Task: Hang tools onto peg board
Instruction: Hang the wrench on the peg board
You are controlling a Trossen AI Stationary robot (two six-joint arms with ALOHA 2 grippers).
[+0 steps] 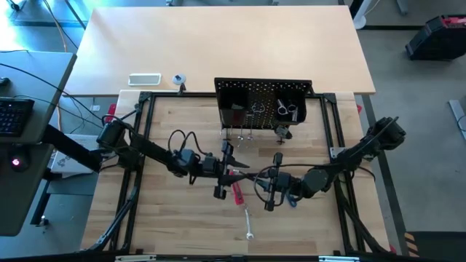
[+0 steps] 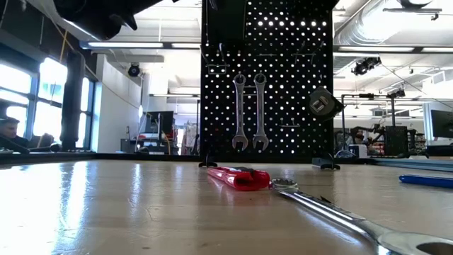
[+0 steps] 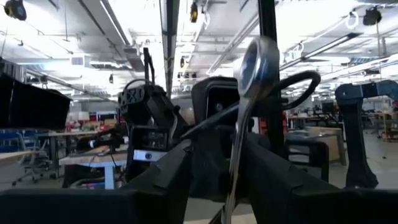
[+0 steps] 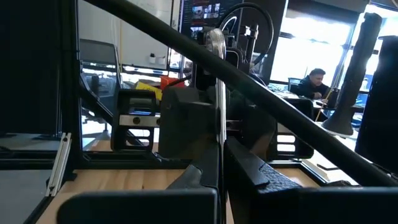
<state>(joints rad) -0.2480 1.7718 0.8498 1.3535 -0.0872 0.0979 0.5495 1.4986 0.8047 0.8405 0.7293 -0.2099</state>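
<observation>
Now, the peg board [image 1: 263,108] is seen standing upright at the far edge of the wooden table [image 1: 182,225], with two silver wrenches [image 2: 249,112] already hung side by side on it. Mid-table, the two arms are brought together. A slim silver wrench [image 3: 249,93] is upright between the closing jaws of the left gripper [image 1: 227,161], ring end up, judged ready for a hook. The same wrench is pinched edge-on by the closed right gripper [image 1: 271,188], so a handover seems to be in progress. The red-handled tool [image 2: 239,176] and another wrench [image 2: 333,212] are left lying near the table's middle, not yet hung.
</observation>
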